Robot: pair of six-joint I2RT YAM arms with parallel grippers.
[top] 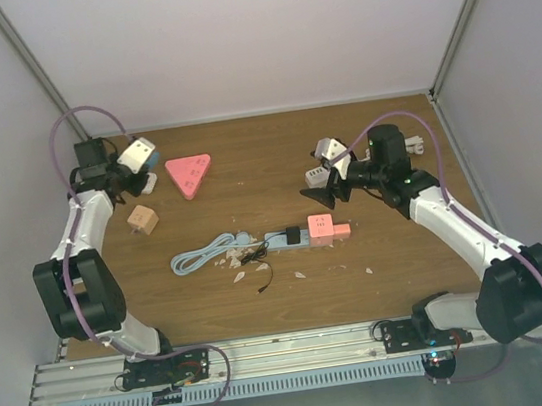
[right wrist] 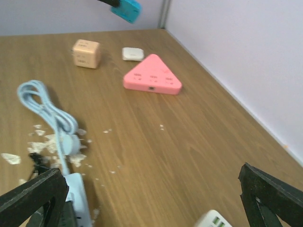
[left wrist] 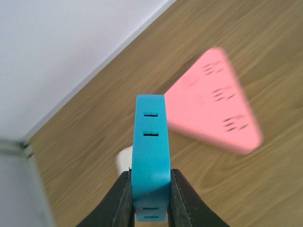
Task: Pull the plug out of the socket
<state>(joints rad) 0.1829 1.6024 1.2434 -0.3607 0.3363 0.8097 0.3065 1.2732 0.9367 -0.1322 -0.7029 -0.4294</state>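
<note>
Centrally on the wooden table (top: 398, 246) lies the power strip (top: 278, 240), its long axis running left to right across the robot's front, with a coiled light-blue cable (top: 198, 259) trailing off its left end. The right arm (top: 456, 222) reaches in from the right with its elbow bent and its wrist tilted down toward the middle of the table. It is the nearer of the two arms to the strip. The left arm (top: 83, 229) is folded up at the far left corner, well apart from it.

Two things sit on the strip: a pink block (top: 322, 225) at its right end and a black plug (top: 292, 233) just left of that. The pictures alone do not show which one is to be drawn off. Both lie toward the robot and slightly left of the right gripper (right wrist: 152, 179), whose jaws are spread wide and hold nothing; in its wrist view the strip shows only at the lower left.

The left gripper (left wrist: 151, 201) is clamped on a blue adapter (left wrist: 150, 142), held clear of the table.
</note>
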